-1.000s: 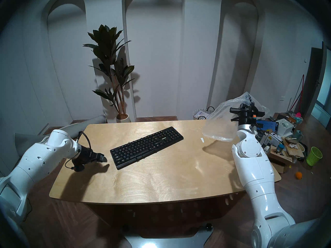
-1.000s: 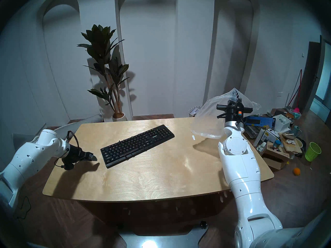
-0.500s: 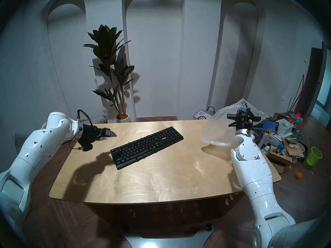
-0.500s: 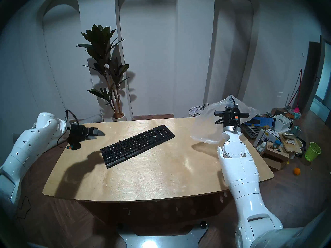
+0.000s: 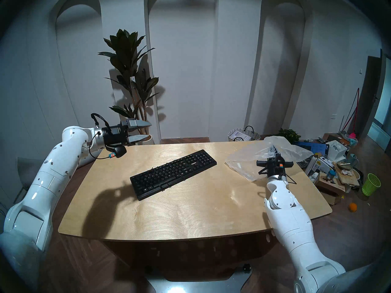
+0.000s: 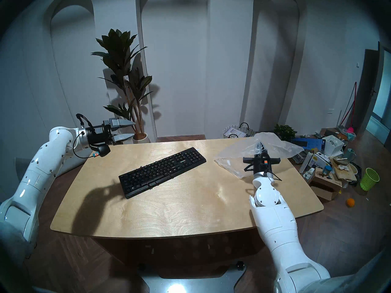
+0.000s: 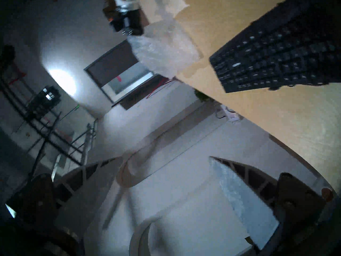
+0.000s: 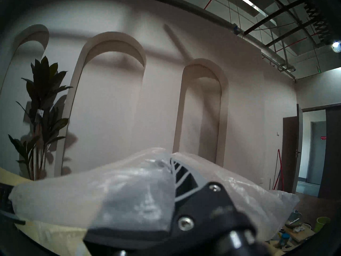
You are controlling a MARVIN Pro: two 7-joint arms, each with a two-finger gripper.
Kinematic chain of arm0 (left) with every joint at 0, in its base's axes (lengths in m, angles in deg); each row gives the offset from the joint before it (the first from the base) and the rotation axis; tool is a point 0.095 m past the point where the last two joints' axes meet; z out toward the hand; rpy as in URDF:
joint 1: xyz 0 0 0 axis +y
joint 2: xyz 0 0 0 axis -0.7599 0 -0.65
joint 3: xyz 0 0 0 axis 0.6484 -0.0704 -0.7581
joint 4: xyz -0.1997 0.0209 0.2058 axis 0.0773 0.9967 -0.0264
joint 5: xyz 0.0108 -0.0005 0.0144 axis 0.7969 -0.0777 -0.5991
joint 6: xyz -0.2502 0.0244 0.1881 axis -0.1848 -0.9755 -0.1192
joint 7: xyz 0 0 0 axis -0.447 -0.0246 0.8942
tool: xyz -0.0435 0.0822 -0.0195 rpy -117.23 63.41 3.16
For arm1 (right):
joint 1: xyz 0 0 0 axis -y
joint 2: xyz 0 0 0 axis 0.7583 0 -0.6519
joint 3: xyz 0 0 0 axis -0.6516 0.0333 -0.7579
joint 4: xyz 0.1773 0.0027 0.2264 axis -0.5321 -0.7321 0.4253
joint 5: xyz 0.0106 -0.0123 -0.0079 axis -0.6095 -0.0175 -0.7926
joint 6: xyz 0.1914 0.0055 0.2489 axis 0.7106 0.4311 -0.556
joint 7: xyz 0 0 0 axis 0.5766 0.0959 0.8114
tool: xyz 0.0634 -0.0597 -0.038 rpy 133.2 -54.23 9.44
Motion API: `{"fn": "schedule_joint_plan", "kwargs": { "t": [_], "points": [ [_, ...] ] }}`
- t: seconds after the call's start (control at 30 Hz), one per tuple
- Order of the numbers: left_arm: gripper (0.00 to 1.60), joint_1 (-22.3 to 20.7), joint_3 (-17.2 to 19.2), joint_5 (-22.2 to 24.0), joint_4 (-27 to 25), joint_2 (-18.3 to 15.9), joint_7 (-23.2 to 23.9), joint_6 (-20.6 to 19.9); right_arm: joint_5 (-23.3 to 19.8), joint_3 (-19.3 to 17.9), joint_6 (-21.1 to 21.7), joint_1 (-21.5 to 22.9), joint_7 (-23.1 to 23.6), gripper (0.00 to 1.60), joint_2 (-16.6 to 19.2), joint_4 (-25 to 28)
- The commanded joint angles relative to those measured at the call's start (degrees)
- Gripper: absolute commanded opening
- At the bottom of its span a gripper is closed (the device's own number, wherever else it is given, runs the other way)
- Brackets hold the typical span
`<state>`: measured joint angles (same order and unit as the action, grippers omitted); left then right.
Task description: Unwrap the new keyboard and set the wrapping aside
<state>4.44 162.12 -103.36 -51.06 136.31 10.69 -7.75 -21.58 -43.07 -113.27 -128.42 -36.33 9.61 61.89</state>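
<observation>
The black keyboard (image 5: 173, 173) lies bare and slantwise on the middle of the wooden table (image 5: 190, 218), with its thin cable wound around it; it also shows in the right head view (image 6: 162, 171) and the left wrist view (image 7: 276, 56). The clear plastic wrapping (image 5: 243, 161) rests crumpled on the table's right side and drapes over my right gripper (image 5: 275, 151), which looks shut on it. The right wrist view shows the wrapping (image 8: 92, 191) over closed fingers (image 8: 180, 173). My left gripper (image 5: 146, 130) is open and empty, raised above the table's far left corner.
A tall potted plant (image 5: 131, 79) stands behind the table's left. A wicker basket (image 5: 243, 135) and a small plant (image 5: 288, 134) sit behind the right. Boxes, a blue box (image 5: 317, 147) and a green bin (image 5: 370, 184) clutter the floor at right.
My left gripper rose from beside the keyboard's near-left end up and back to the far left corner. My right gripper came down and nearer, laying the wrapping onto the table.
</observation>
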Motion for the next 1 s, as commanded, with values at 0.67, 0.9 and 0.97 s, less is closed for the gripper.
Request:
{"fn": "schedule_joint_plan", "kwargs": {
  "t": [0.67,0.9,0.97],
  "points": [
    [1.60,-1.17,2.45,28.92,9.09,12.95,3.88,-0.13,-1.23,-1.69,-5.50,-3.66,-1.58,0.00,-0.57,4.60],
    [1.60,-0.85,0.78,35.68,10.08,14.22,10.58,-0.13,-1.44,-1.73,-6.36,-4.23,-1.77,0.00,-0.61,5.21],
    [1.60,-0.85,0.56,36.47,10.13,14.40,11.42,-0.13,-1.46,-1.73,-6.44,-4.28,-1.79,0.00,-0.61,5.26]
  ]
}}
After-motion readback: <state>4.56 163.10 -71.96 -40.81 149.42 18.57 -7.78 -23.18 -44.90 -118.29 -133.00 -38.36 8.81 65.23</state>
